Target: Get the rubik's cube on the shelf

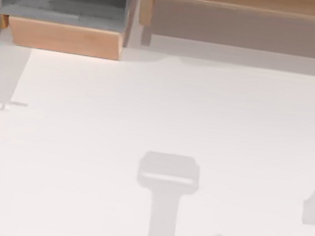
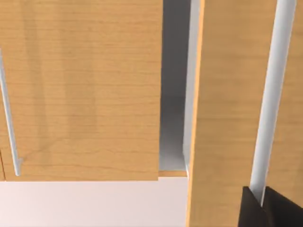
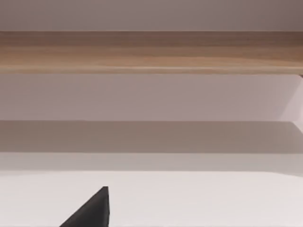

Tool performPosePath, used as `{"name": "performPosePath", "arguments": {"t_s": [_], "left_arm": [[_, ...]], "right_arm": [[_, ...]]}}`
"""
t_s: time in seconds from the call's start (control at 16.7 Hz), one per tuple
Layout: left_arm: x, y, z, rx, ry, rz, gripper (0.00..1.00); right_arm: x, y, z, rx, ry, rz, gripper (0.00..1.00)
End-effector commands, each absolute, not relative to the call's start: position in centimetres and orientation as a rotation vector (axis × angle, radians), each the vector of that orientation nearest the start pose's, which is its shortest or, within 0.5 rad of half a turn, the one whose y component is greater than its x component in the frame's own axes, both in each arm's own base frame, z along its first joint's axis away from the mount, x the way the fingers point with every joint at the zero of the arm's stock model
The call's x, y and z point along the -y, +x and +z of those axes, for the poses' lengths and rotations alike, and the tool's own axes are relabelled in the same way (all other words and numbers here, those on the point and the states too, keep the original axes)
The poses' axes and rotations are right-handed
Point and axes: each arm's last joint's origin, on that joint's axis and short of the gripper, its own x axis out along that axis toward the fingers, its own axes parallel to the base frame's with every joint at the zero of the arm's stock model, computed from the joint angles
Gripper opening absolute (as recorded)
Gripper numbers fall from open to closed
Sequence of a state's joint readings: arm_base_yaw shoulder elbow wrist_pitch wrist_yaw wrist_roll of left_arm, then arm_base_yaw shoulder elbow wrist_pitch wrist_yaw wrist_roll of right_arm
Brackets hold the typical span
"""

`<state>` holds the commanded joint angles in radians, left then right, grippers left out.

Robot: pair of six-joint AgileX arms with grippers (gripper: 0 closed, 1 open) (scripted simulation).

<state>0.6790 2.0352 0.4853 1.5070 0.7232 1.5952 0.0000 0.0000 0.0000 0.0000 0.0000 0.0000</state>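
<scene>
The rubik's cube is out of view. The shelf (image 1: 258,1) is a long light-brown wooden ledge at the table's far right, with a grey-brown panel below it. In the right wrist view the shelf (image 3: 151,52) runs straight across, ahead of a dark tip of my right gripper (image 3: 92,213) low over the white table. In the left wrist view my left gripper (image 2: 260,208) is close against a wooden cabinet front, its two dark fingers closed around the silver handle bar (image 2: 272,94).
A grey-lined box with a wooden front (image 1: 65,38) stands at the far left. Wooden cabinet panels (image 2: 80,90) with a second thin silver handle (image 2: 9,123) face the left wrist camera. Arm shadows lie on the white table (image 1: 158,112).
</scene>
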Motion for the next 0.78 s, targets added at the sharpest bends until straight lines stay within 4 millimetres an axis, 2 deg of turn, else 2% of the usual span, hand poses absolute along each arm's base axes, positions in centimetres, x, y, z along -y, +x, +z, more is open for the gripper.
{"name": "performPosePath", "arguments": {"t_s": [0.66, 0.78], "left_arm": [[-17.37, 24.5, 8.77, -0.001, 1.557, -0.035, 0.98], [-17.37, 24.5, 8.77, -0.001, 1.557, -0.035, 1.0]], "right_arm": [[0.12, 10.57, 16.0, 0.0, 0.0, 0.0, 1.0], [0.12, 10.57, 16.0, 0.0, 0.0, 0.0, 1.0]]}}
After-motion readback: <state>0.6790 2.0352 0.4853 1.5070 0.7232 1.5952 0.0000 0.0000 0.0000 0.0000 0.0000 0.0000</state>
